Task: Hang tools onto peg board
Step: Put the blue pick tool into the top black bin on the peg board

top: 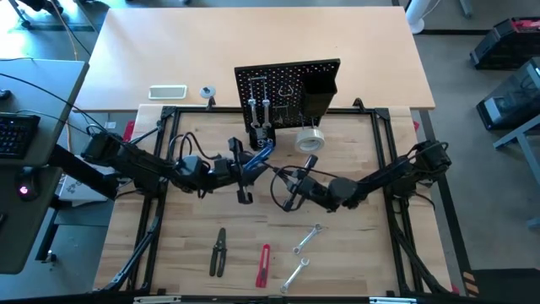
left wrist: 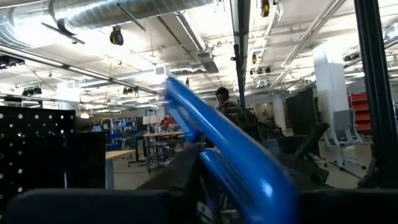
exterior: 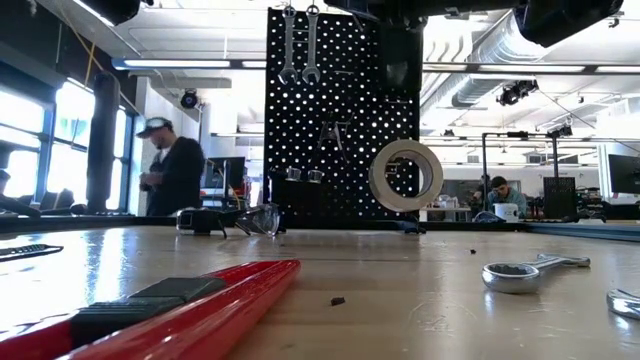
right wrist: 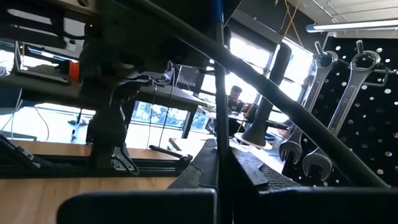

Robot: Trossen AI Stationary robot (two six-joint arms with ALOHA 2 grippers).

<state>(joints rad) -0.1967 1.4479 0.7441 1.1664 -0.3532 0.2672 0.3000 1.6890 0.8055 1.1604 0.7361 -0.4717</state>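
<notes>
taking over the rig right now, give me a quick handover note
Left gripper: closed on the blue-handled tool, held just in front of the peg board.
Right gripper: shut, mid-table, nothing visibly held.
Done: two wrenches hang on the peg board; the tape roll hangs on it too.
Left: hang the blue-handled tool, then the black-handled pliers, red-handled cutter and two wrenches lying on the table's near side.

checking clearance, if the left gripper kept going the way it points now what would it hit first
Likely the right gripper, which lies just beyond the left gripper and its blue-handled tool across the table; heights are unclear, so it might pass over instead.
</notes>
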